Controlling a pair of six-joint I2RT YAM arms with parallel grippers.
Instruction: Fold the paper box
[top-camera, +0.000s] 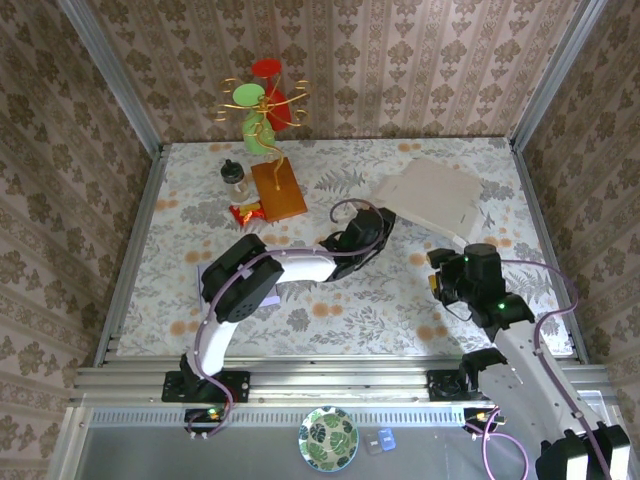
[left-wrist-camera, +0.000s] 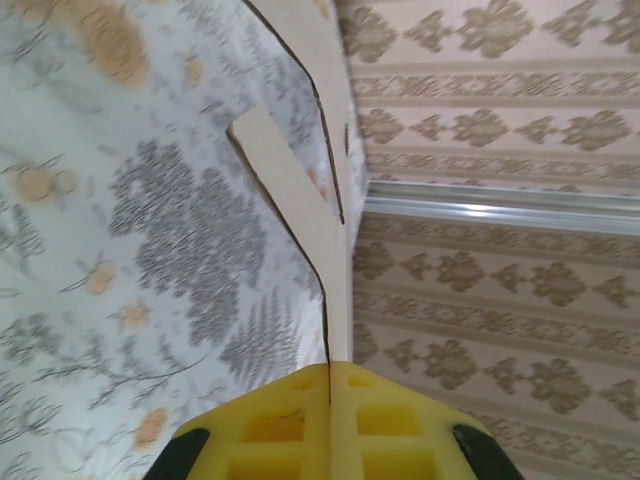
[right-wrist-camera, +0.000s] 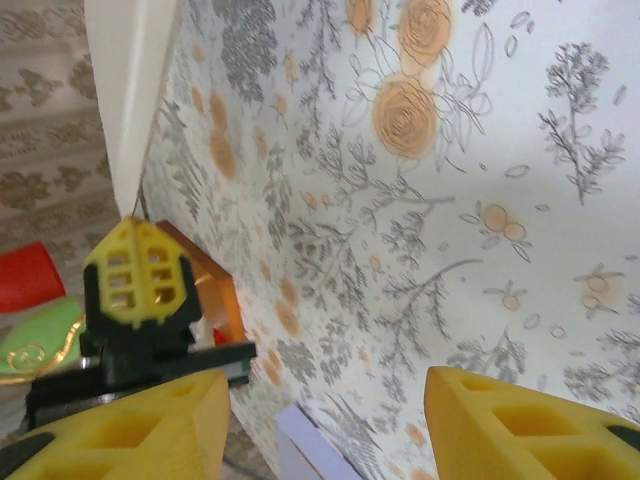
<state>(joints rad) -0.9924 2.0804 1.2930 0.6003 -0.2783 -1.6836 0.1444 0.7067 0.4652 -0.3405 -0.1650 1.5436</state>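
Desk (top-camera: 350, 300): floral-patterned covering, walled on three sides with patterned paper.

Paper box (top-camera: 430, 195): a flat, pale cardboard blank lying on the desk in the upper right of the overhead frame. Its near-left corner is lifted, and a narrow flap projects from its lower right edge. In the left wrist view the paper box (left-wrist-camera: 300, 200) shows as a thin raised edge with one flap angled down to the desk.

Left hand (top-camera: 378, 222): reached out to that near-left corner of the blank, at the centre of the overhead frame. In the left wrist view the left hand (left-wrist-camera: 330, 375) has its yellow pads pressed together with the cardboard edge pinched between them. The right wrist view confirms this from the side: left hand (right-wrist-camera: 135, 270) clamped on the lower end of the paper box (right-wrist-camera: 130, 90).

Right hand (top-camera: 440, 275): lower right of centre, just clear of the blank. In its own view the right hand (right-wrist-camera: 325, 400) has its fingers (right-wrist-camera: 530, 420) standing apart, with nothing between them but the desk surface.

Wooden board (top-camera: 278, 190): upper centre-left. A wire ornament (top-camera: 262, 100) with red and green discs stands behind it, a small jar (top-camera: 235, 178) stands to its left and a red packet (top-camera: 246, 211) lies at its lower left corner.
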